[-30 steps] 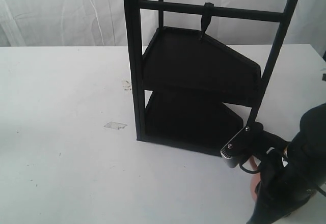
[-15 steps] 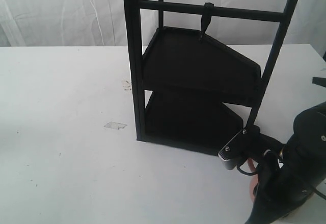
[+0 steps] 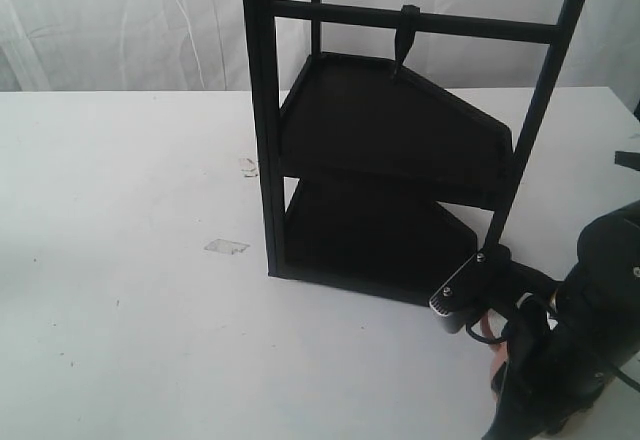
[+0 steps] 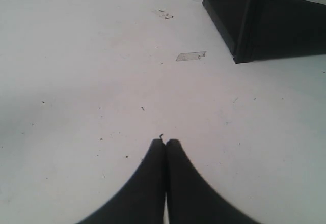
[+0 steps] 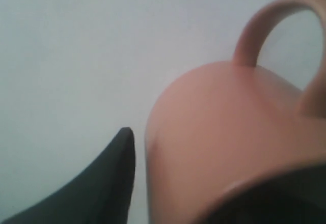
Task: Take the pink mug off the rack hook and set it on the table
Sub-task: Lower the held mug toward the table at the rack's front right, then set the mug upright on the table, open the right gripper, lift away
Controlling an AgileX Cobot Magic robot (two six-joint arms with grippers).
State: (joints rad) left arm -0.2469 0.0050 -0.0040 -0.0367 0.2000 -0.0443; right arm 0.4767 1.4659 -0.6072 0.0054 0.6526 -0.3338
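The pink mug (image 5: 224,132) fills the right wrist view, its loop handle (image 5: 265,25) above the white table (image 5: 76,40). My right gripper (image 5: 204,183) straddles the mug's wall: one black finger (image 5: 114,178) stands a narrow gap outside it, and the other is a dark blur inside the mug's mouth. In the exterior view only a pink sliver of the mug (image 3: 496,368) shows under the right arm (image 3: 560,360), low over the table (image 3: 120,210) at the front right. The rack hook (image 3: 408,35) hangs bare on the bar. My left gripper (image 4: 165,142) is shut, empty, over the table.
The tall black rack (image 3: 265,160) with two dark shelves stands mid-table, its foot (image 4: 243,56) seen from the left wrist. A clear tape-like patch (image 3: 226,246) and small specks lie to its left. A white curtain hangs behind.
The right arm has shifted slightly at the front right corner; the pink sliver of mug stays in the same spot. Left arm still.
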